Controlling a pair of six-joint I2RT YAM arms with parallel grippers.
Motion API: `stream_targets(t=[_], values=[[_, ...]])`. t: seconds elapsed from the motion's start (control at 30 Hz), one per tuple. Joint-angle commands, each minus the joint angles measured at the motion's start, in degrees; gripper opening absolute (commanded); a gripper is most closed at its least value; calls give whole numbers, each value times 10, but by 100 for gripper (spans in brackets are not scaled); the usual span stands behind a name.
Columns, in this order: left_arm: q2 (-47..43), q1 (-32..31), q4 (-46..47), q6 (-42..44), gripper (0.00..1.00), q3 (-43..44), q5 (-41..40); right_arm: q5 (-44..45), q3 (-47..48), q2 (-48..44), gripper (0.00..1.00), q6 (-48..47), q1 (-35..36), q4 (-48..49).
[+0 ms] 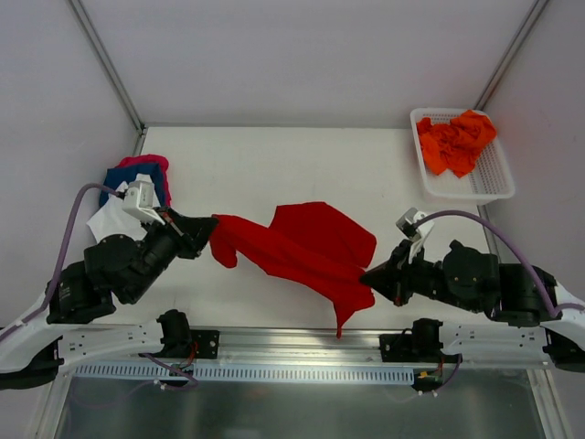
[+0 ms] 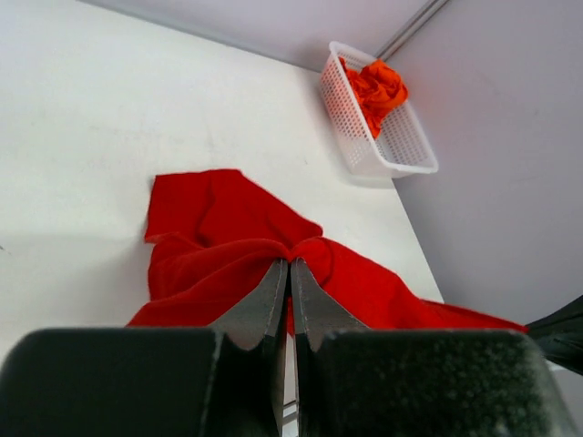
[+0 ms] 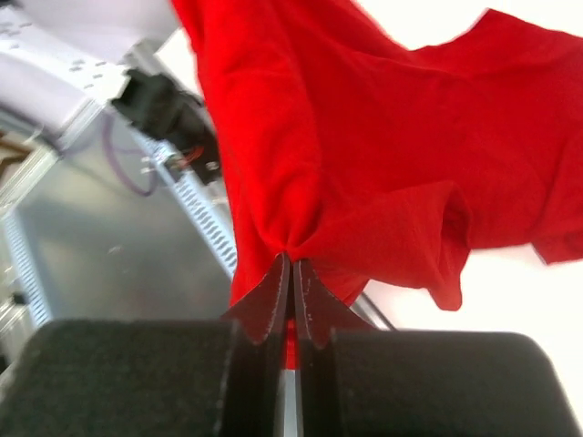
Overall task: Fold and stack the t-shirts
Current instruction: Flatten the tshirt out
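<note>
Left pincer (image 1: 212, 232), seen from above, is shut tight on one bunched edge of a deep red t-shirt (image 1: 306, 242), at the left end of the cloth. Right pincer (image 1: 367, 274) is likewise clamped on the same shirt, at its right end. The shirt is stretched between the two, across the near middle of the white table (image 1: 274, 165). Its far part fans out in a broad rumpled shape. A narrow tail of red cloth drops past the right pincer toward the metal rail (image 1: 292, 346) at the near edge of the table.

Each wrist camera shows its two dark fingers pressed together, with red fabric gathered into a pinch at the tips. From the right wrist, the cloth hangs in loose folds above the fingers.

At the far right corner of the table sits a white mesh basket (image 1: 489, 178) holding crumpled bright orange t-shirts (image 1: 457, 142). At the left edge, just behind the left arm, lies a small pile: a pink t-shirt (image 1: 146, 163) farthest back, a blue t-shirt (image 1: 119, 178) next to it, and a white t-shirt (image 1: 111, 219) nearest. The arm partly covers this pile.
</note>
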Motion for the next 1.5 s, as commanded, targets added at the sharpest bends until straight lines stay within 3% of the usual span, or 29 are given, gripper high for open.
stream_targets(t=[0.0,0.27,0.7,1.07,1.2,1.37,1.43,1.47], values=[[10,7,4,31,0,32,-4,-91,16,3,0,-39,2,59],[34,7,6,61,0,85,3,-241,5,25,0,-53,2,129],[57,7,66,133,0,234,122,-414,25,11,0,-71,3,259],[140,7,102,168,0,403,248,-475,77,-20,0,-101,2,326],[163,7,104,182,0,453,270,-432,101,-49,1,-115,2,323],[180,7,106,210,0,478,222,-323,91,-112,1,-144,2,270],[187,7,106,231,0,469,174,-250,76,-131,0,-151,3,236],[190,7,106,238,0,459,159,-164,74,-141,0,-152,3,195]])
